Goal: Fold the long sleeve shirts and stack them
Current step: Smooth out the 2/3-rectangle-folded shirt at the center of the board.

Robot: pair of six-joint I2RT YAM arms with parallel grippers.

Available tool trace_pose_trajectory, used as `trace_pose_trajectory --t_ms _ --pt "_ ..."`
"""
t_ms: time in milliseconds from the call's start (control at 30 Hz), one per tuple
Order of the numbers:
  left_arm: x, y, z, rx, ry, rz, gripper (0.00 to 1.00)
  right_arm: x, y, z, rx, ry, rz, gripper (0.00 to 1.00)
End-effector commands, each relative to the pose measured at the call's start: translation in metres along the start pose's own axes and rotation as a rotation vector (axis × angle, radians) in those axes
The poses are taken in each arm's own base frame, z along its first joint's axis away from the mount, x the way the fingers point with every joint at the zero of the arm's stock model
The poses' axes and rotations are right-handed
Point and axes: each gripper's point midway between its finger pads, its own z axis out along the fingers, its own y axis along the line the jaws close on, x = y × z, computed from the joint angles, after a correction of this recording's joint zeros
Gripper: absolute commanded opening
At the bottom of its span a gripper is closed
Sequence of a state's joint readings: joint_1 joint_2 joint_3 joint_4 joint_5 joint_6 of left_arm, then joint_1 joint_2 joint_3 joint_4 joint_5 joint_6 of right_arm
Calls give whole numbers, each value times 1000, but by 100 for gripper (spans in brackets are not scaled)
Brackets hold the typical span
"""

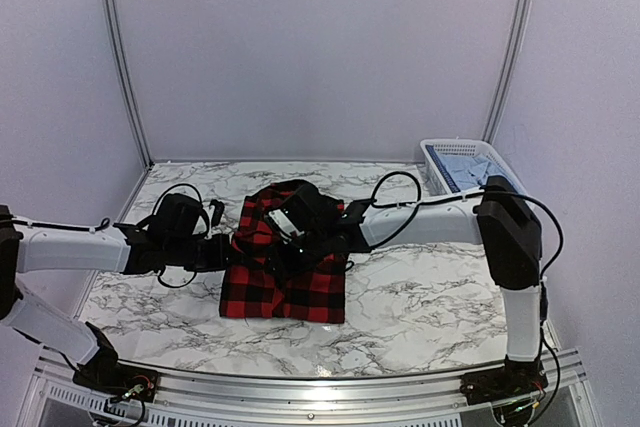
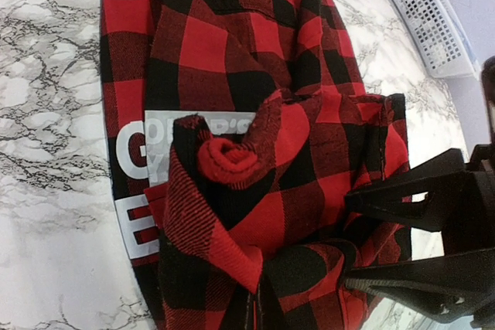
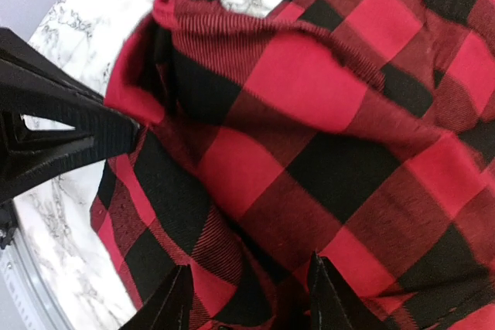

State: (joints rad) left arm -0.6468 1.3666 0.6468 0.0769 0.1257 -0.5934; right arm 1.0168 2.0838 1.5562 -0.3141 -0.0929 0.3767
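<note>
Top external: L gripper (image 1: 224, 250) pinches checked shirt (image 1: 300, 297) (R gripper (image 1: 285, 247) agape).

Only readable print, left wrist view: white tag (image 2: 193, 125) on the red-and-black check shirt (image 2: 232, 44). Big white "G" over "E" next to it, rest under folded cloth. Tag's faint grey lettering only partly legible. Nothing else legible.

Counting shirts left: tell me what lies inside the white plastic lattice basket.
Inside the white plastic lattice basket lies pale blue cloth; whatever is beneath it is hidden.
</note>
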Motion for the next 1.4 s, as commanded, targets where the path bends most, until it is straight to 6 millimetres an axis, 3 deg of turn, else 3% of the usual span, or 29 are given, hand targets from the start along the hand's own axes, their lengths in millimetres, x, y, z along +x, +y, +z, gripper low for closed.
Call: trace_pose_trajectory --t_ms 0,300,567,667,833,967,1100,1367 --pt "-12 -11 -6 70 -64 0 0 2 19 -11 -113 0 71 49" --pt "-10 -9 -8 77 -66 -6 0 5 27 -31 -294 -36 208 63" --pt "-12 -8 -8 72 -74 -4 0 6 48 -37 -474 -18 234 65" --pt "-12 -8 -9 72 -76 -3 0 13 44 -32 -460 4 246 65" --pt "-12 -8 -11 75 -79 -1 0 16 19 -31 -367 -11 278 65" --pt "-12 -8 -11 77 -77 1 0 21 14 -22 -364 8 286 65" --pt "-12 -8 -10 75 -77 -1 0 23 27 -19 -441 22 289 65" --pt "-11 -6 -8 67 -69 -3 0 15 48 -30 -554 13 260 66"
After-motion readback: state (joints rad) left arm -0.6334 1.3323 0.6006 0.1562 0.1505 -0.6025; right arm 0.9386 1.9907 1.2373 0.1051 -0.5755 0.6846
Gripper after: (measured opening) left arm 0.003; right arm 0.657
